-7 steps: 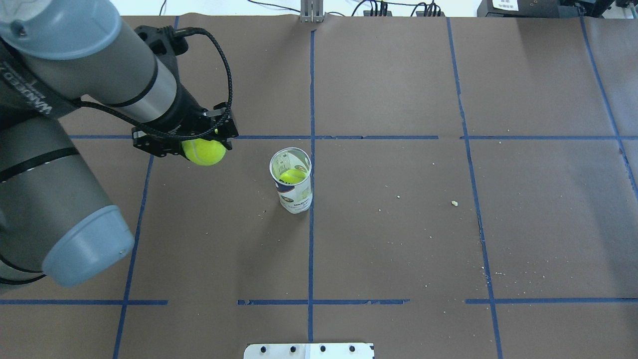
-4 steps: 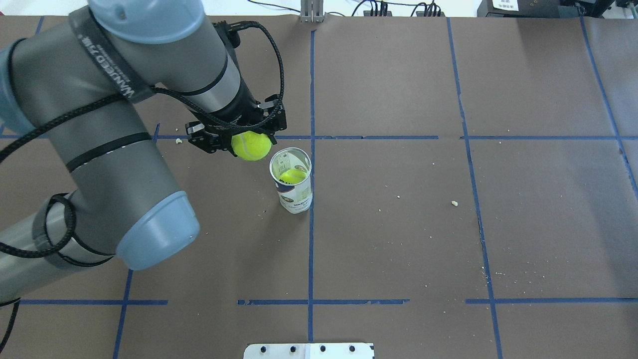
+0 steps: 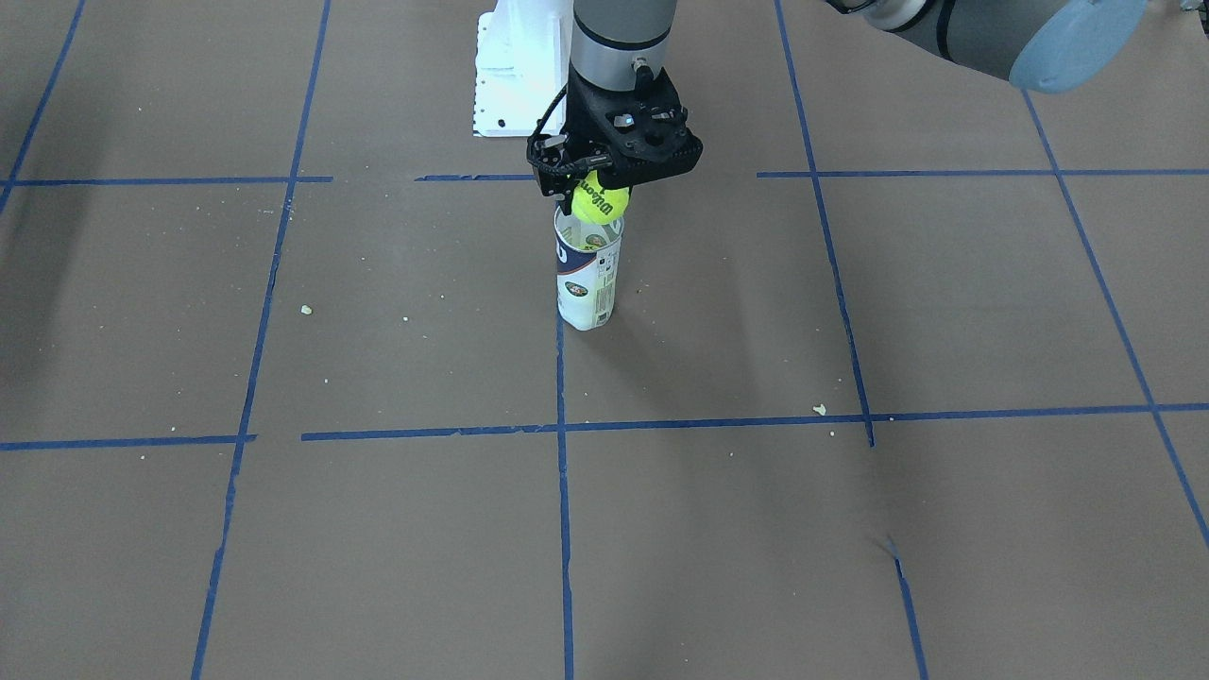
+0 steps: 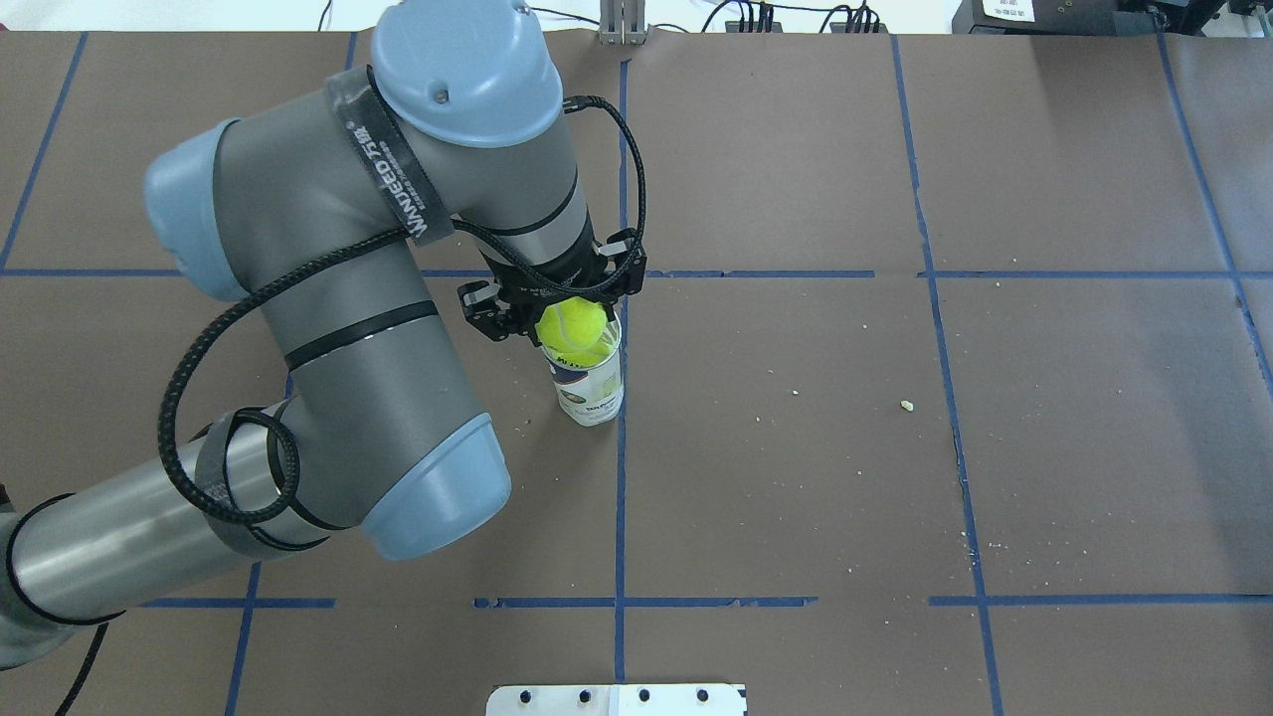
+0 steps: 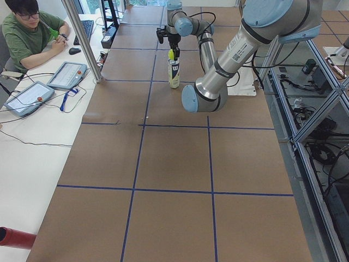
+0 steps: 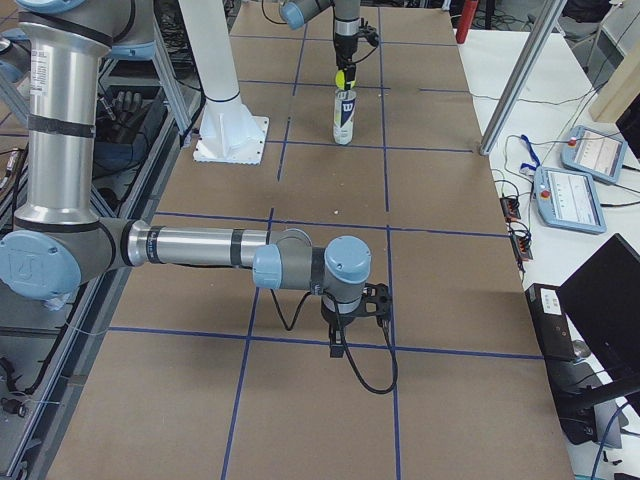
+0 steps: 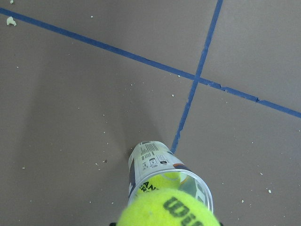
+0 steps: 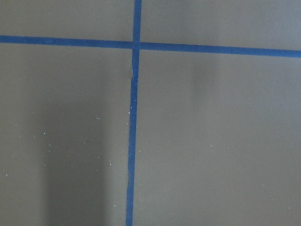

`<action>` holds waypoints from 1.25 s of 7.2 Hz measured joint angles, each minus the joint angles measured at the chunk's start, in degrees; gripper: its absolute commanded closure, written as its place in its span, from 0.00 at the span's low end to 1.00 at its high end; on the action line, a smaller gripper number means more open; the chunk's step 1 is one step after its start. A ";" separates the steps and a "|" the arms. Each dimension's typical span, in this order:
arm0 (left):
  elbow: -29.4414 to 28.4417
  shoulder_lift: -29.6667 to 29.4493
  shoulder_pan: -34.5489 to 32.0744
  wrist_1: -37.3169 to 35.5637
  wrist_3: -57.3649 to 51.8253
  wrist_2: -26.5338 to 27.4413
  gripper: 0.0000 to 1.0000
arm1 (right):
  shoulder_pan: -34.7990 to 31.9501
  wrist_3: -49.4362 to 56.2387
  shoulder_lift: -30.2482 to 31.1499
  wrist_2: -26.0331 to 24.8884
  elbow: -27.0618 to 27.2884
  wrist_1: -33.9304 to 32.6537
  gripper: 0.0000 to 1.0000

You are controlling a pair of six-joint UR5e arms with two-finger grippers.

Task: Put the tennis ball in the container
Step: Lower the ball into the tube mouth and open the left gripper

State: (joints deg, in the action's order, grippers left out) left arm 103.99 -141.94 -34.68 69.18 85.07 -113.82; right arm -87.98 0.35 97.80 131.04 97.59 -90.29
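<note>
The tennis ball [image 4: 572,326] has a fuzzy, matt felt skin. The container [image 4: 590,383] is clear, glossy plastic with a smooth printed label. The table [image 4: 796,477] carries matt brown paper with blue tape lines [image 4: 619,497]. The left arm [image 4: 338,368] looks like smooth grey metal, with blue plastic caps.

A tennis ball [image 7: 169,211] is seen just over the open container [image 7: 141,165], in which a second ball [image 7: 165,179] is held.

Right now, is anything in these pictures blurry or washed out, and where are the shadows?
Left wrist view: the tennis ball fills the bottom edge, cropped and slightly soft, while the container looks sharper. Front-facing view: only a faint, diffuse shadow on the table beside the container. Overhead view: the strip beyond the table is washed out white.
</note>
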 measured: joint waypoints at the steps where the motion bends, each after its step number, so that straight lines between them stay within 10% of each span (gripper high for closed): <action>1: -0.66 -0.33 0.31 0.05 0.13 0.30 0.91 | 0.00 0.00 0.01 0.00 -0.01 0.02 0.00; 2: -0.96 -0.83 0.37 0.09 0.16 0.37 0.83 | 0.00 0.00 0.02 0.00 -0.02 0.02 0.00; 5: -1.05 -1.20 0.41 0.16 0.10 0.45 0.05 | 0.00 0.00 0.01 0.00 -0.01 0.02 0.00; 9: -0.20 -0.74 0.40 0.16 -0.18 0.61 0.01 | 0.00 0.00 0.02 0.00 -0.01 0.02 0.00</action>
State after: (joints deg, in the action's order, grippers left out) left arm 103.78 -142.68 -34.29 69.35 84.89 -113.21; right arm -87.98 0.35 97.82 131.04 97.58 -90.26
